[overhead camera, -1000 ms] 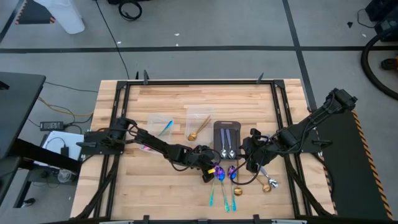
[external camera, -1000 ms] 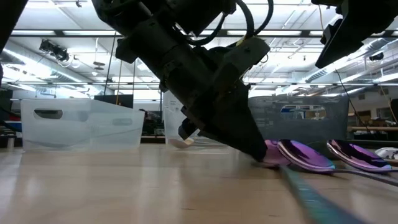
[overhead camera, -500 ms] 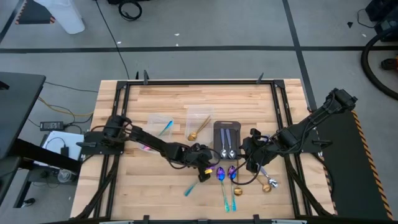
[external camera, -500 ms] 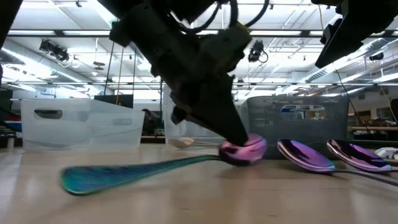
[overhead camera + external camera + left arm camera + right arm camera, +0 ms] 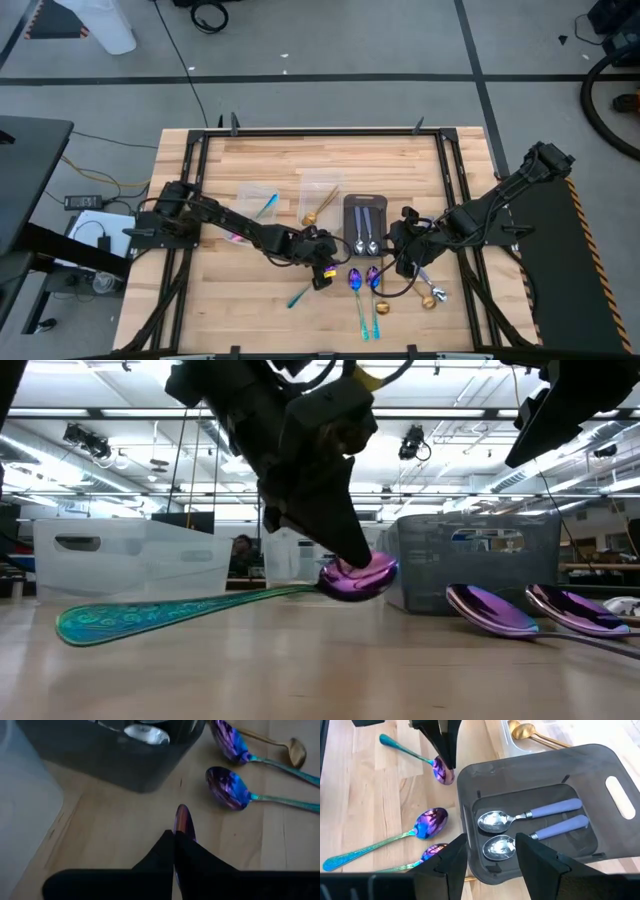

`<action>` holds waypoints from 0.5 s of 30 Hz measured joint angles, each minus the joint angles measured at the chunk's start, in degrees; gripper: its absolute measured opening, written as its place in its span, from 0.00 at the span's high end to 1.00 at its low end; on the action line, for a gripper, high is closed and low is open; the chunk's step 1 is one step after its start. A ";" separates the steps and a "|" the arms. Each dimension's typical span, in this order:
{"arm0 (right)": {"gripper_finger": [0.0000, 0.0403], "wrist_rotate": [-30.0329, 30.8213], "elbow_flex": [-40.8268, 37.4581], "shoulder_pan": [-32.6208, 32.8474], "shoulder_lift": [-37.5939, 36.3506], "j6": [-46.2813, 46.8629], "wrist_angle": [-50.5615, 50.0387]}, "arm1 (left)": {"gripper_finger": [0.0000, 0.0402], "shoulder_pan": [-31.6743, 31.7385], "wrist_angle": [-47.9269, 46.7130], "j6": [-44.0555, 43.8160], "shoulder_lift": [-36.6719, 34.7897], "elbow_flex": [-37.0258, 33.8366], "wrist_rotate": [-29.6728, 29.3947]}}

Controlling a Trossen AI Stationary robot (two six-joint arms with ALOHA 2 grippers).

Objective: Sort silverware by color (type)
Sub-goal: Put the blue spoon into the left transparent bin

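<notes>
My left gripper (image 5: pixel 322 272) is shut on an iridescent spoon (image 5: pixel 200 610) with a purple bowl and a teal handle, just left of the dark grey tray (image 5: pixel 349 208). Two more purple spoons (image 5: pixel 355 283) (image 5: pixel 373 279) lie flat on the table to the right of it. Two silver spoons (image 5: pixel 520 817) lie in the tray. Gold spoons (image 5: pixel 383 308) (image 5: pixel 430 298) lie near the table's front. My right gripper (image 5: pixel 492 867) is open and empty above the tray's right side. My left gripper pinches the spoon's purple bowl (image 5: pixel 362 577) between its two shut fingers (image 5: pixel 335 545). The fingers come from above, slanting down. The bowl is held up off the table, and the teal handle (image 5: pixel 110 622) slants down toward the near left. I cannot tell whether the handle's end touches the wood.
Two clear tubs stand left of the tray: one (image 5: pixel 258 205) holds a teal-handled spoon, the other (image 5: pixel 320 200) two gold spoons. A black cable (image 5: pixel 395 290) loops from my right arm above the table. Bare wood lies at the near left.
My left gripper has risen and gone a little toward the table's left edge with the purple spoon. The bowl has come up off the table, away from the other two purple spoons. The handle has swung from pointing at the near edge to pointing near-left.
</notes>
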 joint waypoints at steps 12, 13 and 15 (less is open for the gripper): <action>0.56 1.45 -0.02 0.00 0.00 -0.44 1.72 | 0.97 0.40 0.33 4.23 -5.55 0.04 0.57; 0.56 1.51 -0.01 0.00 0.00 -0.48 2.28 | 0.97 0.52 0.23 4.42 -6.41 0.04 0.58; 0.56 1.53 -0.02 0.00 0.00 -0.78 2.33 | 0.97 0.76 0.37 5.31 -7.90 0.09 0.44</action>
